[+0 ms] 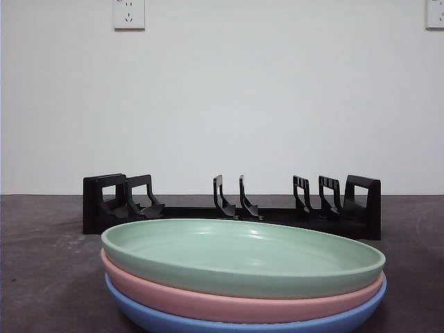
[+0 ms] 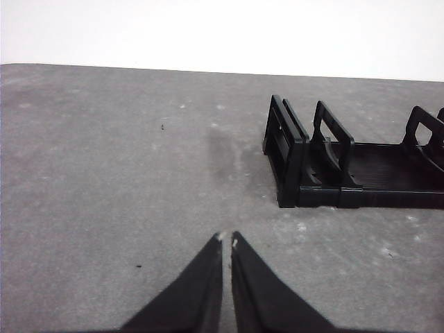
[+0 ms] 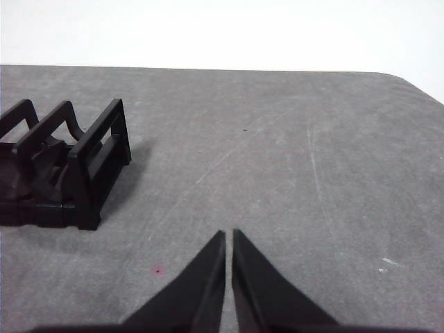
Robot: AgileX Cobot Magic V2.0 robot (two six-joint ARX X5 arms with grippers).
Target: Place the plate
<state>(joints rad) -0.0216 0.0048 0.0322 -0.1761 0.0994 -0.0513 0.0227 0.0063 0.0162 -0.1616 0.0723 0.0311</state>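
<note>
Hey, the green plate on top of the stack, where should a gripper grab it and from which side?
Probably by the rim of the green plate. It lies flat on the pink plate, and its thin edge overhangs all round, so one jaw can go over the lip and one under. Coming in from a side end, away from the black rack behind, looks safest.

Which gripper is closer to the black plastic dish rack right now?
Neither clearly; I cannot tell. The left gripper hovers shut over the grey table off one end of the black plastic dish rack; the right gripper, shut too, sits off the opposite end.
</note>
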